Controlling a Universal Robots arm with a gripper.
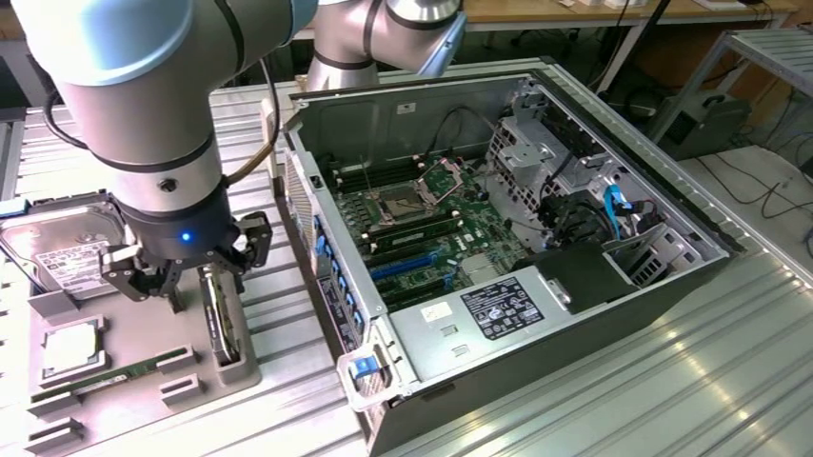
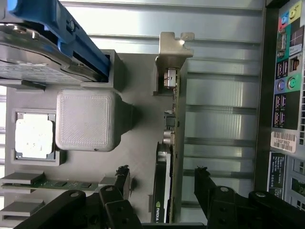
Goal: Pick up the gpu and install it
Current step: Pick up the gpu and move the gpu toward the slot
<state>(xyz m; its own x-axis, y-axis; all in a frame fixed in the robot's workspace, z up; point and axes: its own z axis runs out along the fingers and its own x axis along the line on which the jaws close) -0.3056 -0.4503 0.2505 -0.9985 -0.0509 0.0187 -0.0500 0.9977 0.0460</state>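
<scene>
Jaws spread, the tool (image 2: 162,172) straddles the gpu (image 2: 167,152), on edge in the tray (image 2: 140,95) at the exterior view's eight o'clock, seemingly centred; a clean grasp needs both faces met squarely.

Grey plastic holder tray (image 2: 140,143): matt, fine ridged texture. Thin dark gpu circuit card (image 2: 164,186) standing in tray: glossy black face, bright bare-metal end bracket (image 2: 174,52). Ribbed metal tabletop (image 2: 219,124) beside tray: brushed, reflective.

The bench (image 1: 711,381) is overlooked obliquely from high up — the gray tray (image 2: 140,76), shared by both views, is seen close from above.
</scene>
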